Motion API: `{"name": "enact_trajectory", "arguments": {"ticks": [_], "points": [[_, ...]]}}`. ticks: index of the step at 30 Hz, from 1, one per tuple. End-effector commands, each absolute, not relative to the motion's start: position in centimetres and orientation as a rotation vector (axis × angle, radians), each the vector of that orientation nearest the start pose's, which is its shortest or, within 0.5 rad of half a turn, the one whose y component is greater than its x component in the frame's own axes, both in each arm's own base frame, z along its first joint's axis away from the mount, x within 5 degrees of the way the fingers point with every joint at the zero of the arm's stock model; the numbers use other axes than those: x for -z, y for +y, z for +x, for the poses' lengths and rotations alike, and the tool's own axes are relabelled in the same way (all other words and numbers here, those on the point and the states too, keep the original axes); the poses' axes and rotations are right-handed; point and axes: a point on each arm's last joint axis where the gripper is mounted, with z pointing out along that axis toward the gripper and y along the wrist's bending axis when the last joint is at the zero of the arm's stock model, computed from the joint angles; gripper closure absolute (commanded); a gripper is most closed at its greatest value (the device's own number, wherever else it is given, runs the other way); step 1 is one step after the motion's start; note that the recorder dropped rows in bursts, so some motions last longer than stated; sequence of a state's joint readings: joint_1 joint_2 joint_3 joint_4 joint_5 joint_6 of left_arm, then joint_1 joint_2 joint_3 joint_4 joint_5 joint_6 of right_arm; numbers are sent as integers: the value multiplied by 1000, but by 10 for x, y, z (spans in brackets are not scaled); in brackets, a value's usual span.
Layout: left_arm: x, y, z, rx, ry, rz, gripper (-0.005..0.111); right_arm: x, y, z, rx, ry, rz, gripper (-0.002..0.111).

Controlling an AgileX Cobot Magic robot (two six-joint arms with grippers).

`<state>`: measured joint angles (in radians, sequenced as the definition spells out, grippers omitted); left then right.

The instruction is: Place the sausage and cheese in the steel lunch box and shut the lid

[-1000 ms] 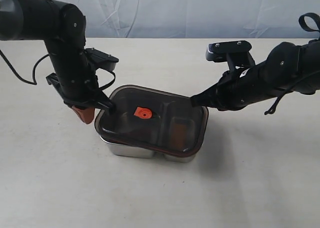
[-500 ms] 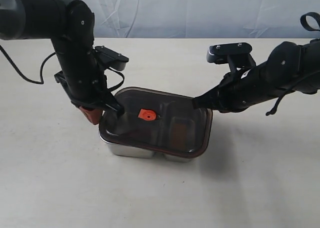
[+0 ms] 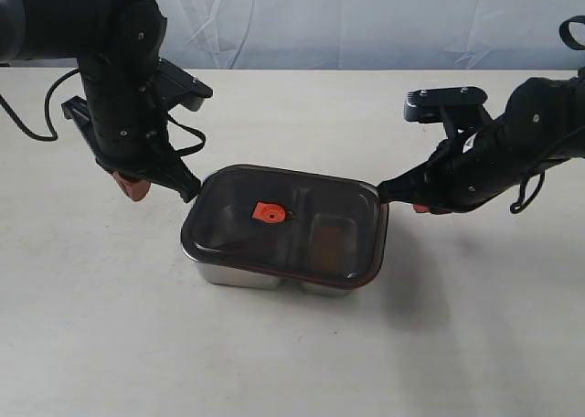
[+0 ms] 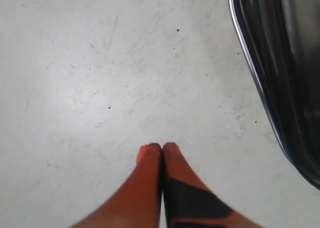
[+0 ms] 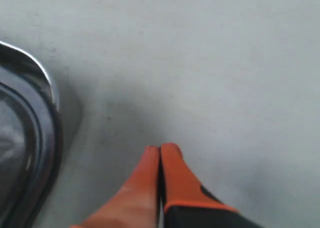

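Covering the box: the lid (image 3: pixel 315 207) lies over the steel lunch box (image 3: pixel 239 275) with its orange centre tab (image 3: pixel 268 212) facing up; only the steel wall under the near edge shows
Place of the box: mid-table (image 3: pixel 457 344), between the two arms
Contents: dim through the smoky lid; a brownish patch shows in the compartment toward the right arm, and what it is cannot be told
Edges: the lid's rounded corners reach a little past the steel wall on the near and right sides; in both wrist views the rim curves off to one side of the fingertips, with table surface between
Open room: tabletop all round the box, widest toward the camera
Left gripper (image 4: pixel 162 146): orange fingers pressed together on nothing, just off the lid's left end and apart from it
Left arm: elbow high, forearm dropping steeply, wrist turned toward the box
Right gripper (image 5: pixel 160 148): fingers together, nothing between them, beside the lid's far right corner
Right arm: comes in low from the right, forearm sloping down toward the box
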<state>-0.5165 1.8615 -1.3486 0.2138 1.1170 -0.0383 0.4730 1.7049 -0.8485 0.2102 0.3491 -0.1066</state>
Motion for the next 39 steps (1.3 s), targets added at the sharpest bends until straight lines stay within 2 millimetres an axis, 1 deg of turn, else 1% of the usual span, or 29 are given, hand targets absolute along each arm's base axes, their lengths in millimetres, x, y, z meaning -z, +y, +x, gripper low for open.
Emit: {"name": "enact_trajectory", "arguments": {"ticks": [1, 4, 7, 11, 14, 17, 21, 23, 28, 30, 36, 39], "points": [[-213, -162, 320, -275, 2911, 841, 107, -159, 150, 265, -251, 2727, -570, 109], [-213, -163, 320, -271, 2906, 840, 107, -159, 160, 258, -262, 2725, -625, 109], [-213, -163, 320, -270, 2904, 840, 107, -159, 166, 252, -265, 2739, -665, 109], [-213, -163, 320, -269, 2902, 840, 107, -159, 169, 250, -267, 2744, -678, 109], [-213, -163, 320, -269, 2902, 840, 107, -161, 169, 248, -289, 2752, -654, 109], [-213, -163, 320, -269, 2902, 840, 107, -169, 169, 247, -296, 2744, -656, 109], [-213, -163, 320, -269, 2902, 840, 107, -184, 170, 247, -315, 2719, -656, 109], [-213, -163, 320, -269, 2902, 840, 107, -187, 171, 249, -320, 2714, -655, 109], [-213, -163, 321, -267, 2899, 840, 107, -185, 171, 248, -313, 2748, -666, 109], [-213, -163, 321, -267, 2899, 840, 107, -184, 172, 248, -334, 2753, -645, 109], [-213, -163, 321, -267, 2899, 840, 107, -186, 183, 245, -356, 2708, -675, 109], [-213, -163, 321, -267, 2899, 840, 107, -186, 185, 245, -360, 2691, -677, 109]]}}
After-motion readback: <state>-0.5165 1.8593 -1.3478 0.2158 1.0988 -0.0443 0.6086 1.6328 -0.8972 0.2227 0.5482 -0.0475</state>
